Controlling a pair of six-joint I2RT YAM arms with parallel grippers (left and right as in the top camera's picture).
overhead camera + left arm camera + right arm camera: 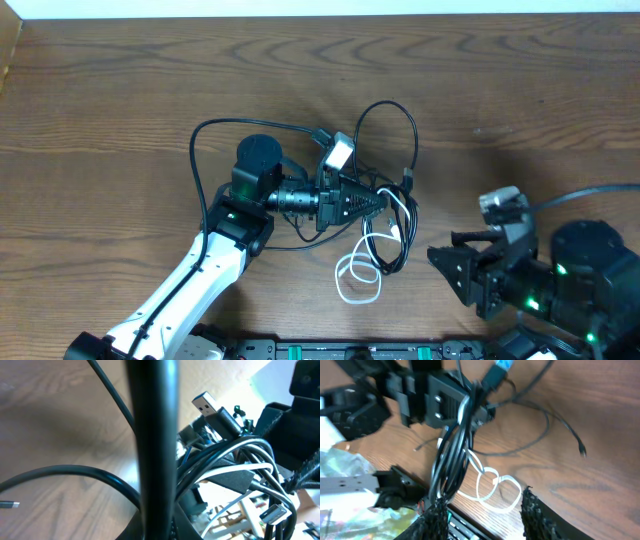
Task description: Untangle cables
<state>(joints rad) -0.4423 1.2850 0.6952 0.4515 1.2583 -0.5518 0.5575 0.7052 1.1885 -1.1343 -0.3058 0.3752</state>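
The cables (396, 214) hang knotted together above the table's middle. Black loops spread up and left of the knot, and a white cable (350, 263) curls toward the front edge. My left gripper (378, 205) is shut on the cables at the knot. In the left wrist view the bundle (225, 455) fills the right side, a silver USB plug (205, 404) sticking up. My right gripper (485, 515) stands open, right of the tangle. The white loop (492, 480) hangs above the wood beyond its gap, and the black strands (452, 455) hang down by its left finger (437, 515).
A light-coloured block-shaped camera sits on the left gripper. A thick black arm cable (150, 435) crosses the left wrist view. A black rail (330, 350) runs along the front edge. The right arm's body (590, 275) sits at the lower right.
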